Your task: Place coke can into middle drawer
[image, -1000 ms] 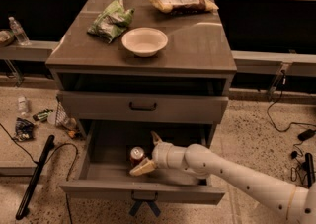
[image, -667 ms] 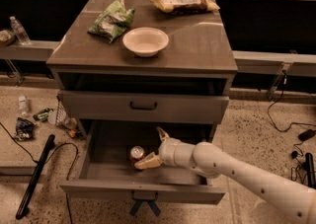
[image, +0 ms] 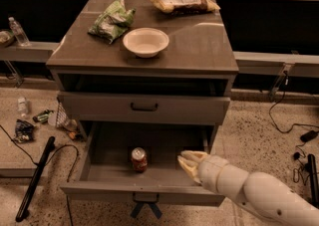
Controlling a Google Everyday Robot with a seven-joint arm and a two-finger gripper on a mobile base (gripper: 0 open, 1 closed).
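The coke can [image: 139, 159], red with a silver top, stands upright on the floor of the open middle drawer [image: 107, 168], near its centre. My gripper [image: 188, 163] is over the right part of the drawer tray, about a can's width or two to the right of the can and not touching it. Its pale fingers [image: 190, 158] point left toward the can. My white arm comes in from the lower right.
The closed drawer front with a black handle [image: 144, 107] sits just above. On the cabinet top are a white bowl [image: 145, 42], a green chip bag [image: 113, 18] and a brown snack bag [image: 180, 0]. Cables, a bottle and litter lie on the floor at left.
My gripper has pulled back from the can to the right. The can now stands alone in the drawer.
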